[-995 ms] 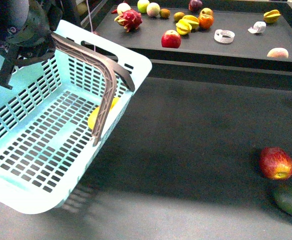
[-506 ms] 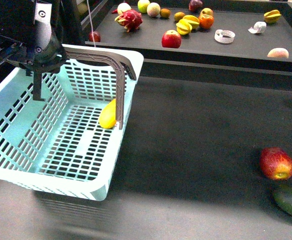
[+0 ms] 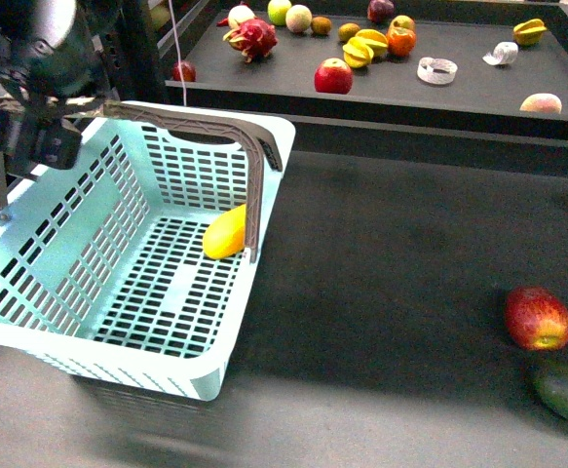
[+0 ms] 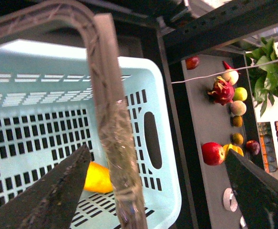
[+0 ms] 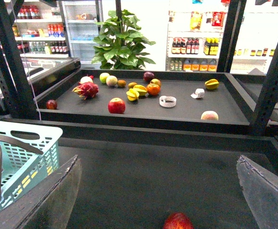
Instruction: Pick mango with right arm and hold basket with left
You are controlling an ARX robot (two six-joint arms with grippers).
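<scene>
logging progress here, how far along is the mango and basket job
Looks nearly done: the bright yellow-orange mango already lies inside the pale turquoise slotted plastic basket. In hand: the left gripper has its jaws spread on either side of the grey-brown ribbed handle. The right gripper is open and empty, so little seems left.

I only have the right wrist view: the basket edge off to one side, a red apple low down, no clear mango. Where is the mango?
Observer: The mango lies inside the basket, on its floor beside the raised handle.
Operator: Is the left arm gripping the basket?
Observer: The left wrist view shows the left gripper open. Its fingers stand either side of the handle without clamping it.
Operator: Anything near that apple?
Observer: Yes, a dark green fruit lies right beside the apple, on the side nearer the robot.
</scene>
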